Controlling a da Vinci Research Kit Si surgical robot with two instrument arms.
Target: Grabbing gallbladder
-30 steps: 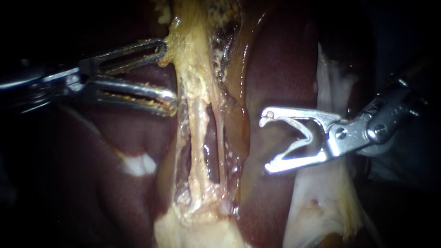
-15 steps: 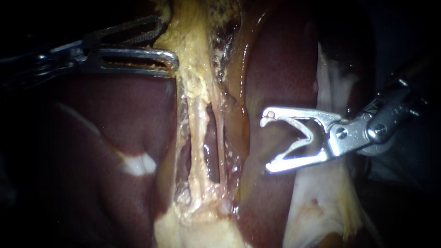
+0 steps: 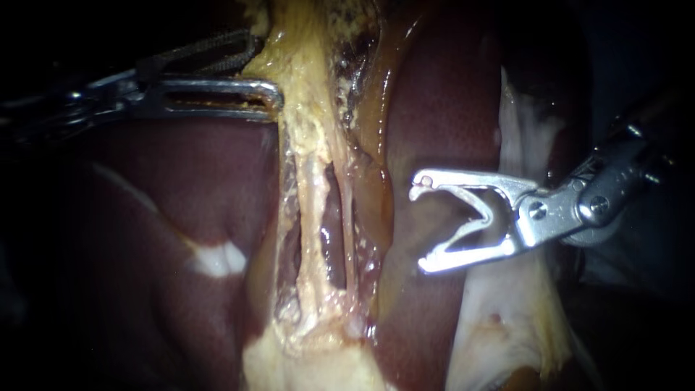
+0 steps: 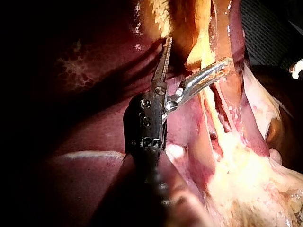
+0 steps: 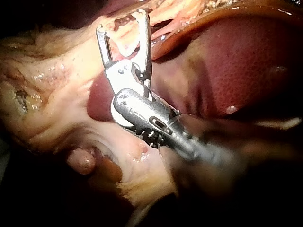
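Left instrument (image 3: 263,72) jaws were parted, straddling the edge of the yellowish gallbladder tissue (image 3: 310,116), which ran crosswise to them; right instrument (image 3: 420,226) gaped with an open clip in its jaws, farther off

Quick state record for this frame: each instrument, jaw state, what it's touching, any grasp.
left instrument: jaws open, straddling the edge of the yellow tissue band, not clamped
right instrument: jaws open, holding an open clip, hovering over the liver
grasp: none yet
between instruments: tissue band running top to bottom in the endoscope view
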